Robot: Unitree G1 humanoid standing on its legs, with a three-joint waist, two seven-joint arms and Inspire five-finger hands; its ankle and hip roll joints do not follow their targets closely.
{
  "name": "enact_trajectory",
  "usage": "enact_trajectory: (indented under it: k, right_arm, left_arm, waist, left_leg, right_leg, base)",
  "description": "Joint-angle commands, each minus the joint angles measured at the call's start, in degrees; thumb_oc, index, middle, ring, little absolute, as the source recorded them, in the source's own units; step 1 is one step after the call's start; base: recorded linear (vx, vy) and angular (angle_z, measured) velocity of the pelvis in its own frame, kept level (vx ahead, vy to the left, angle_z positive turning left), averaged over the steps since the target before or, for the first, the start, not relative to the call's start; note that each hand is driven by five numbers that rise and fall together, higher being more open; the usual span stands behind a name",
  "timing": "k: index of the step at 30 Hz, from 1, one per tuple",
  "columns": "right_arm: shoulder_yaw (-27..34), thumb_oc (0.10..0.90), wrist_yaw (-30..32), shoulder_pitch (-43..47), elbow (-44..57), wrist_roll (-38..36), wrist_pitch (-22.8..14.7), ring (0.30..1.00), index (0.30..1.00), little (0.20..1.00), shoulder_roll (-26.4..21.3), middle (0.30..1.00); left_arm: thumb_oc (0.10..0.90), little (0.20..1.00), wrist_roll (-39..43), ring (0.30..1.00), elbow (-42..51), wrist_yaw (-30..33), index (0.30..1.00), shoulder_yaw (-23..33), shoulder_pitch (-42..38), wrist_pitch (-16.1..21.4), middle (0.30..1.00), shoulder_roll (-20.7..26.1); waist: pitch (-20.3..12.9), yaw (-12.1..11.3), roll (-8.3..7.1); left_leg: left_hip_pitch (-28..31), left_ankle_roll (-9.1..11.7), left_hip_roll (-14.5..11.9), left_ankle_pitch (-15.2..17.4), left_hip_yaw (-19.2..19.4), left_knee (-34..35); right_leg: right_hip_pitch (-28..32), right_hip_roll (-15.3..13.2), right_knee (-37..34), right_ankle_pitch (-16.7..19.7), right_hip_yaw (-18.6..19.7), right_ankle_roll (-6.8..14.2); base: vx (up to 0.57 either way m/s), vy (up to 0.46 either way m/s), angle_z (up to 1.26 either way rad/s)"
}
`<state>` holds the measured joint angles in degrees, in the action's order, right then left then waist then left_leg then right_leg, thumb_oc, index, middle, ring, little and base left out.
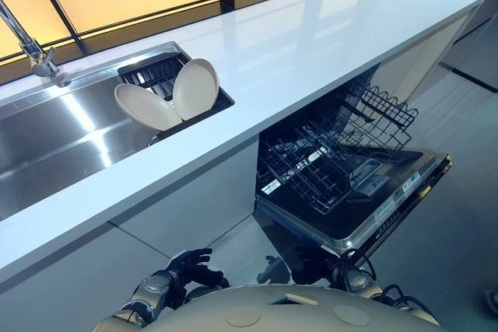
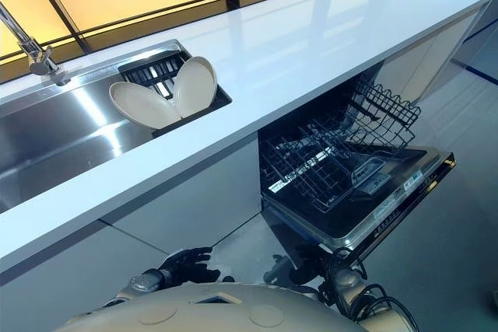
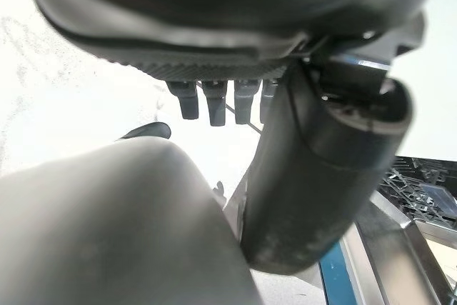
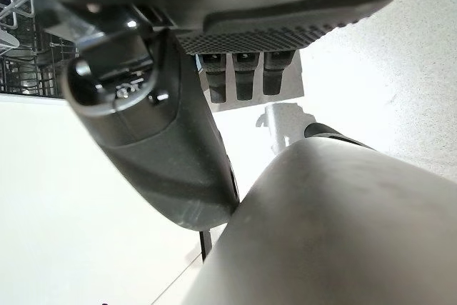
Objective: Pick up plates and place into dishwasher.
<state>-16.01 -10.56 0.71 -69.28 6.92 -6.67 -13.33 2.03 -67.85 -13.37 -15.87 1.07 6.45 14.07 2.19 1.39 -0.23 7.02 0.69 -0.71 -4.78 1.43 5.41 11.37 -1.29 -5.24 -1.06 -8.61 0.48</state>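
Nearest, the left hand (image 1: pixel 191 266) and right hand (image 1: pixel 342 270) are held low with fingers relaxed and nothing grasped. Beyond them the dishwasher (image 1: pixel 354 192) is open, its rack (image 1: pixel 327 157) drawn out. Farther off, 2 plates (image 1: pixel 167 99) are leaned in the sink (image 1: pixel 54 145); they are judged stiff, glossy, slippery and breakable, best taken by the raised rim.

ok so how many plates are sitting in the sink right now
2. One plate leans on the left and the other plate stands on the right, touching it, both in the dark rack at the sink's right end. More could be hidden behind them.
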Motion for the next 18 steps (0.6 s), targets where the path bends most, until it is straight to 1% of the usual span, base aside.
enact_trajectory:
  k: [1,18]
  right_arm:
    - [-0.6,0.800,-0.8,2.6,-3.5,1.8,-1.2,0.900,0.900,0.900,-0.4,0.900]
    - [-0.4,0.800,-0.7,2.9,-4.0,2.2,-1.3,0.900,0.900,0.900,-0.7,0.900]
  left_arm:
    - [0.800,0.900,-3.5,0.900,-3.8,-0.7,0.900,-0.1,-3.6,0.8,0.900,-1.5]
    - [0.800,0.900,-3.0,0.900,-3.7,-0.4,0.900,-0.2,-3.6,0.7,0.900,-1.6]
  waist:
    - [2.3,-1.1,0.04]
    - [2.1,-1.2,0.41]
  left_leg:
    - [2.4,-1.9,3.0,7.2,3.5,-1.9]
    - [2.4,-1.8,3.2,7.3,3.2,-2.4]
  right_leg:
    - [-2.9,1.4,3.2,-0.8,0.2,1.4]
    - [-2.6,1.3,3.2,-1.1,-0.1,1.2]
  base:
    - [0.00,0.000,0.00]
    - [0.00,0.000,0.00]
